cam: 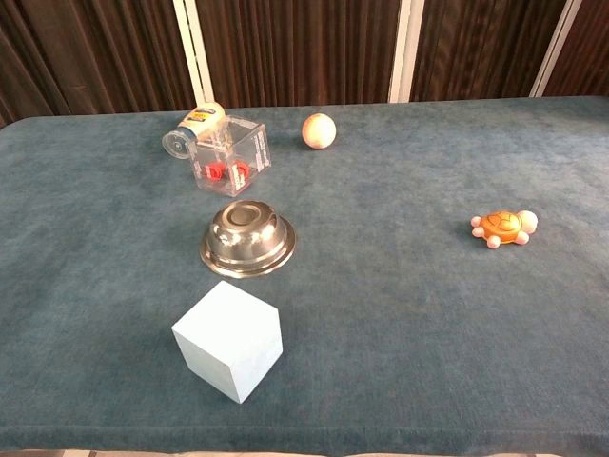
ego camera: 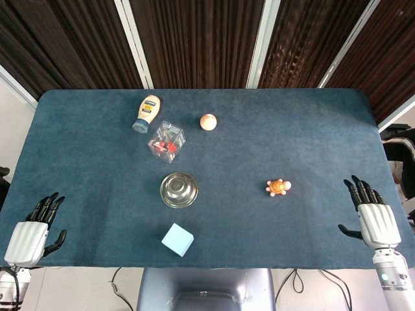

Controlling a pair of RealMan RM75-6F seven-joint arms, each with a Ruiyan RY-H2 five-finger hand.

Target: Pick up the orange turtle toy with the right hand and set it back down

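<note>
The orange turtle toy (ego camera: 278, 187) (cam: 503, 228) lies alone on the blue table, right of centre, with nothing touching it. My right hand (ego camera: 373, 217) is over the table's front right corner, well to the right of the turtle, fingers spread and empty. My left hand (ego camera: 30, 231) hangs at the front left corner, fingers apart and holding nothing. Neither hand appears in the chest view.
An upturned metal bowl (ego camera: 179, 189) sits mid-table with a pale blue cube (ego camera: 177, 240) in front of it. Further back are a clear box with red pieces (ego camera: 166, 140), a lying mayonnaise bottle (ego camera: 146, 111) and a peach ball (ego camera: 208, 121).
</note>
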